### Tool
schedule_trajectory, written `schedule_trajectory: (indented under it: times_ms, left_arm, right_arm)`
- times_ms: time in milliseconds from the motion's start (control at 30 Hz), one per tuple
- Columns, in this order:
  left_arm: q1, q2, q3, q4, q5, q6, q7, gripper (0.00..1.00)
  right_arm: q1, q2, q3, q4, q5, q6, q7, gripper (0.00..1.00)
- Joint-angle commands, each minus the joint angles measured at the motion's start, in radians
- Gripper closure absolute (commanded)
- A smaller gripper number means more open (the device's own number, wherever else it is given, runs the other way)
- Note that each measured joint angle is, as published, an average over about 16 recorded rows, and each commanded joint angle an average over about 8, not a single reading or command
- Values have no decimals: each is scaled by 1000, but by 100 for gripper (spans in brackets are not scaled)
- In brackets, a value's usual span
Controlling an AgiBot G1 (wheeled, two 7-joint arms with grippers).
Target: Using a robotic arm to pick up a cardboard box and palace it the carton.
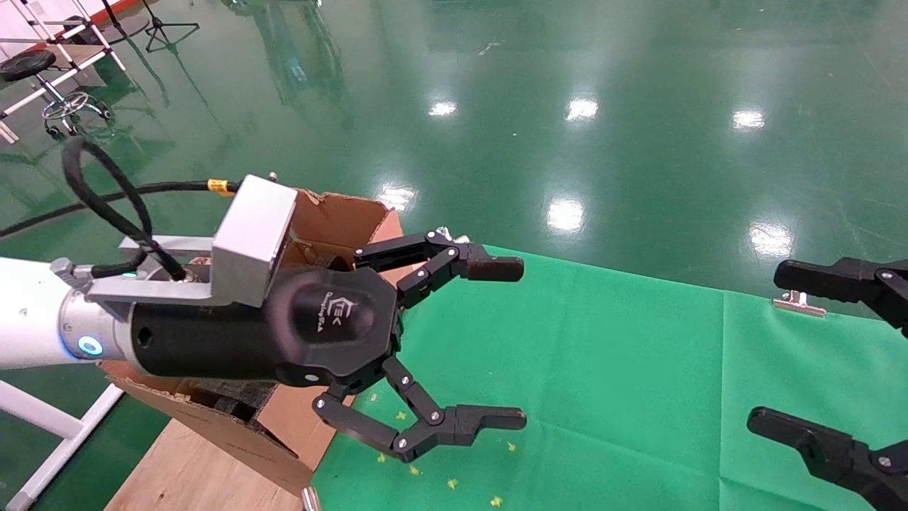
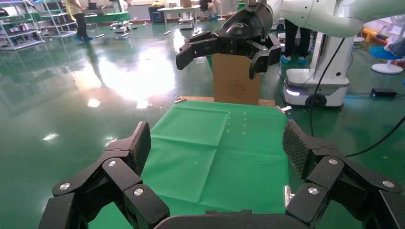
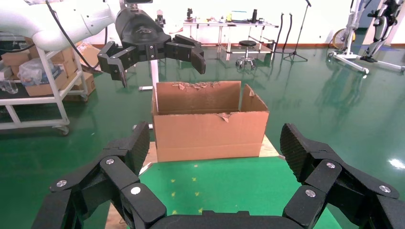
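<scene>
item: left gripper, on the white robotic arm with silver wrist and blue light ring. we find it raised above the near edge of the green cloth, just in front of the carton. its black fingers stand wide apart, nothing between them. a grey box-shaped camera sits on a bracket over the wrist, with a black cable looping behind.

item: right gripper, at the right edge of the head view over the cloth, well apart from the left one. we note its fingers spread wide too, holding nothing.

item: carton, large, brown, corrugated, ragged along its top edges. from the right wrist view we see it standing upright on the wooden desk at the end of the green cloth, top open, one flap raised at the side. in the head view the left arm hides much of it; a dark lining shows inside near the lower edge.

item: cardboard box. it is a separate brown box at the other end of the cloth from the carton, and we can find it only in the left wrist view.

item: metal clip at the cloth's far edge, near the right gripper. small yellow specks lie on the cloth near the carton. glossy green floor all around.
</scene>
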Motion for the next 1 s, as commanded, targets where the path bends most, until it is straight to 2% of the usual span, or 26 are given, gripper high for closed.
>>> schedule_trajectory:
  times_ms: [33,1000]
  left_arm:
    - [0,0,0,0,0,0,0,0]
    - [-1,0,1,1,1,0,0,0]
  right_arm:
    - [0,0,0,0,0,0,0,0]
    - [0,0,0,0,0,0,0,0]
